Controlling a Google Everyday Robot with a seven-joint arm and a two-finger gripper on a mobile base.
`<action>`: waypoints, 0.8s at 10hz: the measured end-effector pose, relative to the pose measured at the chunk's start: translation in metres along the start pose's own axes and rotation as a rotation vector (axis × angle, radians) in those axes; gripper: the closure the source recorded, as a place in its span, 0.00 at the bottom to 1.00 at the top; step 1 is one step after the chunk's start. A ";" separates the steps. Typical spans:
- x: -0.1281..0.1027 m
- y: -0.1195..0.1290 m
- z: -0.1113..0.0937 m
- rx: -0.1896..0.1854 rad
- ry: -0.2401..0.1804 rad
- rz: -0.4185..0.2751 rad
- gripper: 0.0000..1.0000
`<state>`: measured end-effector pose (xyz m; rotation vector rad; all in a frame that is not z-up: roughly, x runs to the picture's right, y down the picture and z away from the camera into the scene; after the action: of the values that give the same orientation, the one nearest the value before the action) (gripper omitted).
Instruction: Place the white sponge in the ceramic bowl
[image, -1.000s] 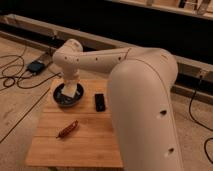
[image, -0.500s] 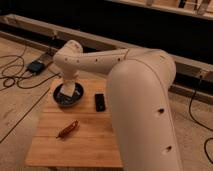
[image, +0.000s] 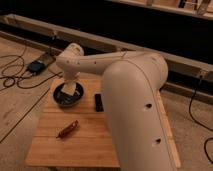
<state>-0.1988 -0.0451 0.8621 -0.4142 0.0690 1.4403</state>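
The ceramic bowl (image: 68, 98) is a round dark bowl at the back left of the wooden table (image: 90, 140). A pale shape above it, the white sponge (image: 63, 95), is held in the gripper. My gripper (image: 67, 90) reaches down above the bowl from the white arm (image: 100, 62). The wrist hides much of the bowl's inside.
A black phone-like slab (image: 99, 102) lies just right of the bowl. A reddish-brown elongated object (image: 67, 129) lies on the table nearer the front. The arm's large white body (image: 135, 110) covers the table's right side. Cables and a dark box (image: 36, 66) lie on the floor at left.
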 end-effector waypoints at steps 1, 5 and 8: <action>-0.002 0.001 0.007 0.000 -0.002 -0.005 1.00; -0.003 0.008 0.041 -0.009 0.006 -0.042 1.00; 0.004 0.008 0.065 -0.011 0.032 -0.069 0.81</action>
<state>-0.2189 -0.0202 0.9189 -0.4450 0.0722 1.3672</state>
